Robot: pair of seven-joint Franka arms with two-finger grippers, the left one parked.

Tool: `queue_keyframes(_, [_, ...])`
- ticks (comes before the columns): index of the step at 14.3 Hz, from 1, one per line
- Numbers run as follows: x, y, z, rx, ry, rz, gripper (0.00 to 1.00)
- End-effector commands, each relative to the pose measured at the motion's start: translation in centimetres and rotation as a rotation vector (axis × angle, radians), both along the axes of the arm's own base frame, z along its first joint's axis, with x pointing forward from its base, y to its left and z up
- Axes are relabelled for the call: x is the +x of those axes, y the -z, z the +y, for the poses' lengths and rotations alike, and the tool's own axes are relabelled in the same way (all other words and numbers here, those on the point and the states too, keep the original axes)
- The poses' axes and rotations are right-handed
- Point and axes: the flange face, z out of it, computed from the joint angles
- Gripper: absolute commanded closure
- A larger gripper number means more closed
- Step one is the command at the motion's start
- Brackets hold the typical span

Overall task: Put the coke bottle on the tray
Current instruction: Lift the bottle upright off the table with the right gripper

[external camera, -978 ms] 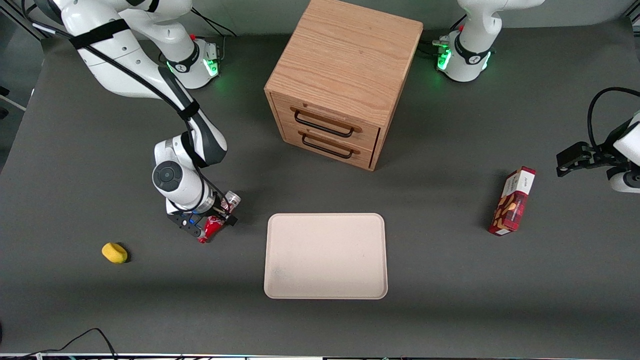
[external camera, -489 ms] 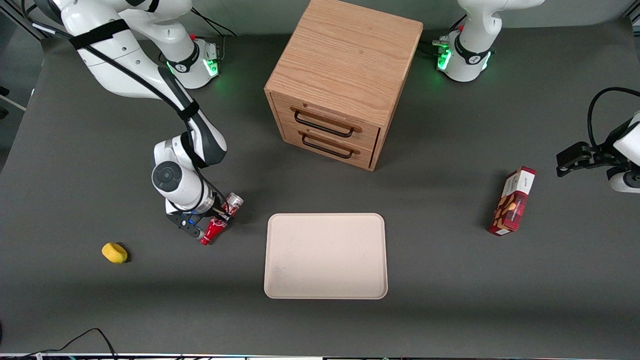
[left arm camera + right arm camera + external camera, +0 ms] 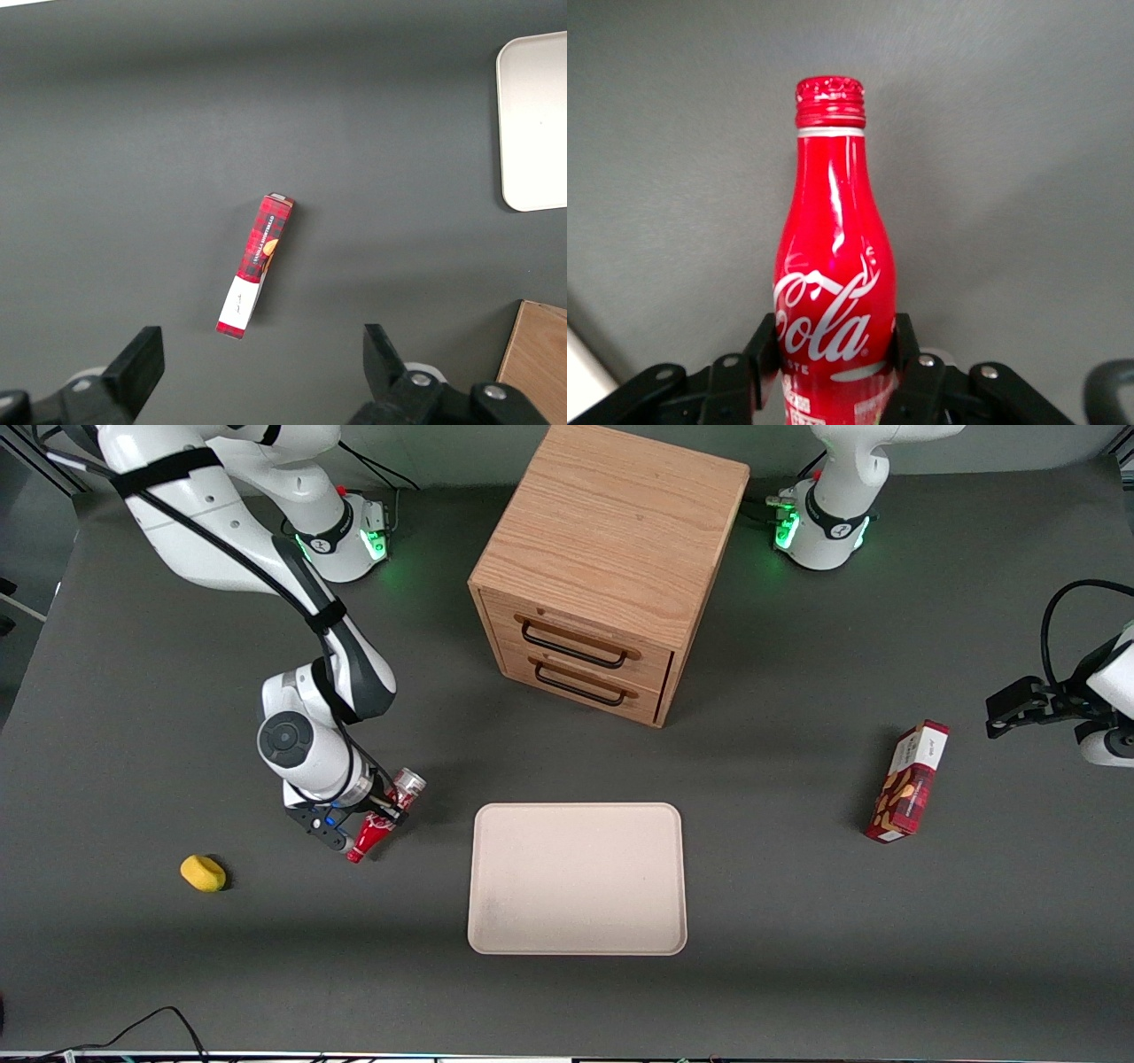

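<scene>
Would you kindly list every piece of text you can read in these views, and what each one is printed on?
"Coca-Cola" script, first letters hidden: on the coke bottle, clamped in the end effector.
Small print under it: unreadable.
Print on the snack box: unreadable.
The tray, drawer cabinet: none.

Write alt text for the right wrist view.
A red coke bottle with white script logo is clamped at its lower body between the gripper fingers, its red cap pointing away from the camera, against the plain grey table.
</scene>
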Motion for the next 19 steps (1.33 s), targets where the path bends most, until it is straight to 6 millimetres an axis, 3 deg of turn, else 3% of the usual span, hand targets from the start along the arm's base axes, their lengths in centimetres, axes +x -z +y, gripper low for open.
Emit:
queue_keyframes(1, [1.0, -8.3, 0.1, -0.037, 0.014, 0.036, 1.0])
queue_keyframes(6, [1.9, -20.3, 1.6, -0.019, -0.047, 0.127, 1.0])
queue_keyframes(11, [1.2, -27.8, 1.8, -0.005, -0.093, 0.185, 1.0])
queue_keyframes(13, [1.4, -28.5, 1.9, -0.007, -0.098, 0.196, 1.0])
queue_keyframes(16, [3.0, -27.3, 2.9, -0.004, -0.108, 0.191, 1.0])
queue_keyframes(19, [5.0, -24.8, 6.8, 0.001, -0.14, 0.185, 1.0])
